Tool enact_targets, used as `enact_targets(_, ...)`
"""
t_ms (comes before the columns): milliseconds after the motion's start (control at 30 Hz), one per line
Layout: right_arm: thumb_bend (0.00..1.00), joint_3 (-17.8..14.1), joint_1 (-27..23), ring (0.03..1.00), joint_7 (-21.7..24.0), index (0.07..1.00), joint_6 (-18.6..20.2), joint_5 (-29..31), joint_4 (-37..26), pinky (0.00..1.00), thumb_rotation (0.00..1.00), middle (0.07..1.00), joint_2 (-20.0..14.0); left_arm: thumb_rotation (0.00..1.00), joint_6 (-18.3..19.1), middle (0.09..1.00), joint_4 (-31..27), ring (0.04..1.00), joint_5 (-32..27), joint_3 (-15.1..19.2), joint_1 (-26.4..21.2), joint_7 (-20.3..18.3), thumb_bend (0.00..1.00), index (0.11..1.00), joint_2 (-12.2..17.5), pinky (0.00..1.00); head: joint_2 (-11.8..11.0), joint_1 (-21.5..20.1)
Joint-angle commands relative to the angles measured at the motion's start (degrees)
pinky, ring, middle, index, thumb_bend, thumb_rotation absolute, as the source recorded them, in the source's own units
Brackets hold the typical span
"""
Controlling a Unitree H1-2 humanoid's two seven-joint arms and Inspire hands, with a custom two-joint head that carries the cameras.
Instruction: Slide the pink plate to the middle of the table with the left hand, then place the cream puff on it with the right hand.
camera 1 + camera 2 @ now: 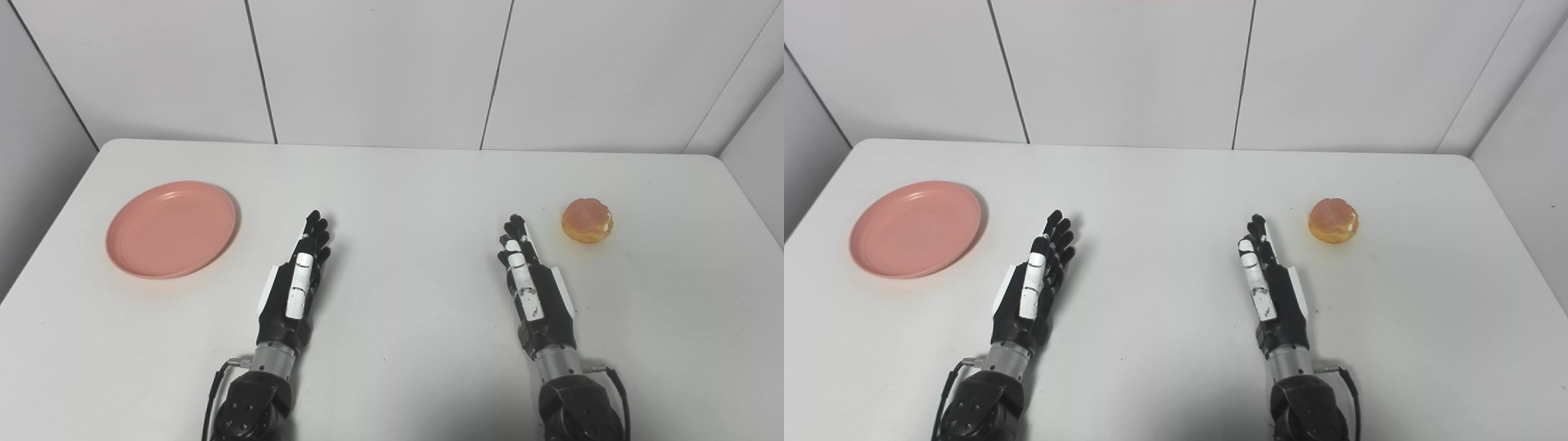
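Note:
A round pink plate (171,228) lies on the white table (404,184) at the left side, with nothing on it. A golden cream puff (587,220) sits at the right side of the table. My left hand (298,282) rests near the table's front, to the right of the plate and apart from it, fingers stretched forward, open and holding nothing. My right hand (530,282) lies in the same pose, open, just left of and nearer than the cream puff, not touching it.
White wall panels (380,67) stand close behind the table's far edge. Grey side walls close in at the left and right. The table's far corners are rounded.

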Motion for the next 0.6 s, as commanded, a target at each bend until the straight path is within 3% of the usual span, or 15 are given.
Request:
enact_targets(0,0.63,-0.16,-1.28,1.000,0.35,1.000,-0.72,0.43,-1.45,1.00,0.87,1.000,0.33,1.00,1.21,1.000,0.54,1.000,-0.26,0.13,-0.04,0.00,0.72,1.000,-0.05,1.00,0.00,0.01)
enact_targets(567,0.61,-0.20,-1.19,1.000,0.97,1.000,0.11,1.36,-1.89,1.00,0.86,1.000,0.10,1.00,1.18,1.000,0.28,1.000,0.40,0.13,0.08,0.36,0.71,1.000,-0.09,1.00,0.00,0.01)
